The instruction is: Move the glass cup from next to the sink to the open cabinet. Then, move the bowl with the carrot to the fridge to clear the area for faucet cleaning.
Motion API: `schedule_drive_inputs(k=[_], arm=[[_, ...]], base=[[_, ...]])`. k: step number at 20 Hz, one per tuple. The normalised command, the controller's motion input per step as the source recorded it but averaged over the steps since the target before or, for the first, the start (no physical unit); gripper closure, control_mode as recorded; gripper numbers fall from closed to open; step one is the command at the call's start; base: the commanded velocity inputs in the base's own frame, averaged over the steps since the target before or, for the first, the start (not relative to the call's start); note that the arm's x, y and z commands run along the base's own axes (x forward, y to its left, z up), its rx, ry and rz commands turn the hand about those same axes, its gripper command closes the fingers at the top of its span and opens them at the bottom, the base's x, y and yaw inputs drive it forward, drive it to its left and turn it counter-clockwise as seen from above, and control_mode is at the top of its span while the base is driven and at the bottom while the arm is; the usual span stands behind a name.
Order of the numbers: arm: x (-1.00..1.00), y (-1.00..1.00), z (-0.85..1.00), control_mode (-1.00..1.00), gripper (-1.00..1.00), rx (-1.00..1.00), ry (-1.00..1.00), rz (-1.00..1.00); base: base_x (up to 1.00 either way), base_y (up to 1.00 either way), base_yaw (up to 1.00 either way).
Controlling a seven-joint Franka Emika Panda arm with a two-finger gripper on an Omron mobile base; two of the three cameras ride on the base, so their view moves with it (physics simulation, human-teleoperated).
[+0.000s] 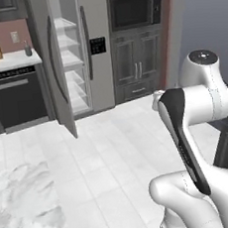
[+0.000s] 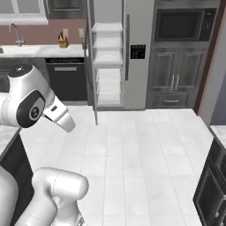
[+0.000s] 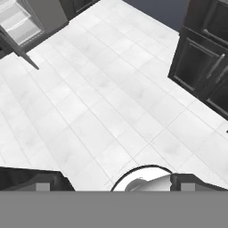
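Note:
In the hand view my gripper (image 3: 120, 183) points down at the white tiled floor. Its dark fingertips (image 3: 44, 181) rise at the bottom edge. A round pale rim of the bowl (image 3: 142, 176) shows between them, pressed against the right-hand tip and held above the floor. The carrot is hidden. The grey steel fridge (image 1: 98, 63) (image 2: 137, 62) stands ahead with its left door (image 1: 57, 77) swung open, white shelves (image 2: 108, 57) showing. The faucet (image 2: 16, 32) arches over the far left counter. The glass cup is out of view.
A dark dishwasher (image 1: 17, 98) (image 2: 68, 79) sits left of the fridge, and a built-in microwave over dark cabinets (image 1: 136, 44) to its right. A marble counter corner (image 1: 26, 210) lies at my lower left. Dark cabinets (image 2: 214, 185) (image 3: 205, 67) line the right side.

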Motion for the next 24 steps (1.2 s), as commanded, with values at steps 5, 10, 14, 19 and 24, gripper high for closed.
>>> schedule_drive_inputs(k=[5, 10, 14, 19, 24], arm=[[0.00, 0.00, 0.00, 1.00, -1.00, 0.00, 0.00, 0.00], [0.00, 0.00, 0.00, 1.00, -1.00, 0.00, 0.00, 0.00], [0.00, 0.00, 0.00, 1.00, -1.00, 0.00, 0.00, 0.00], [0.00, 0.00, 0.00, 1.00, -1.00, 0.00, 0.00, 0.00], [0.00, 0.00, 0.00, 1.00, -1.00, 0.00, 0.00, 0.00]], base=[[1.00, 0.41, -0.04], [1.00, 0.32, 0.00], [1.00, 0.44, 0.10], [1.00, 0.42, 0.22], [1.00, 0.58, 0.32]])
